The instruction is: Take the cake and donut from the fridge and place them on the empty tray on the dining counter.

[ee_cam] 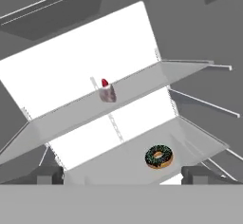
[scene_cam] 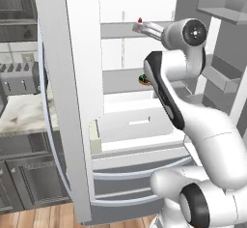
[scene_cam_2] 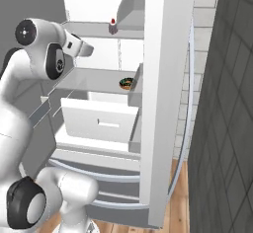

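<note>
Your fingers are spread wide and empty, hanging in front of the open fridge with both targets ahead. Reading left to right in the hand view, the cake, a small pale wedge with a red topping, sits on the upper glass shelf; the donut, a dark speckled ring, lies on the lower shelf, nearer you. The likely trouble is reaching for the cake and clipping the thin shelf edge, or squeezing the soft wedge until it tips. The smooth glass gives little friction, so a nudge could slide either pastry to the back.
</note>
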Controlling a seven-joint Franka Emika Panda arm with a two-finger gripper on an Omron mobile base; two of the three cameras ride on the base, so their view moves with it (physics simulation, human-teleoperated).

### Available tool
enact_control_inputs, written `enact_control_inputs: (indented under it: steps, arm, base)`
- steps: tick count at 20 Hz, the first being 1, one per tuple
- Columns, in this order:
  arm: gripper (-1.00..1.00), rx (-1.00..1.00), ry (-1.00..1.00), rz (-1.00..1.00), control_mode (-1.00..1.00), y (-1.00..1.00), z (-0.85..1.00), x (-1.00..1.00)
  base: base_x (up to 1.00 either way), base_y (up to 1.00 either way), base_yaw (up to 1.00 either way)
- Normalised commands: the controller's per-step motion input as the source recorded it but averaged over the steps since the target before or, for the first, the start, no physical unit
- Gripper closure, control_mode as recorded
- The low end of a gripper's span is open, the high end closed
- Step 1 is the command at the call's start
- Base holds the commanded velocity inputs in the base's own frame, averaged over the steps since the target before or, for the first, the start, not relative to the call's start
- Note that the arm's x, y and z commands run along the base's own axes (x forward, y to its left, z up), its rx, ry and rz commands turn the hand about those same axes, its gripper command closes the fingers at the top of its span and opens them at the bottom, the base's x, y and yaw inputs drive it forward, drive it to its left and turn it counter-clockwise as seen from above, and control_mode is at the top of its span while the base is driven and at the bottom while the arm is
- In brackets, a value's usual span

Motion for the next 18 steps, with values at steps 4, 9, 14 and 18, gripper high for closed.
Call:
enact_control_inputs:
  steps: [4,9,14,18]
  arm:
    - [-1.00,0.00,0.00,0.00,-1.00,0.00,0.07,0.84]
    - [-1.00,0.00,0.00,0.00,-1.00,0.00,0.33,0.74]
    - [-1.00,0.00,0.09,0.00,-1.00,0.00,0.38,0.55]
    - [-1.00,-0.05,0.13,0.00,-1.00,-0.06,0.00,0.43]
  base:
    - [0.00,0.00,0.00]
    - [0.00,0.00,0.00]
    - [0.00,0.00,0.00]
    - [0.00,0.00,0.00]
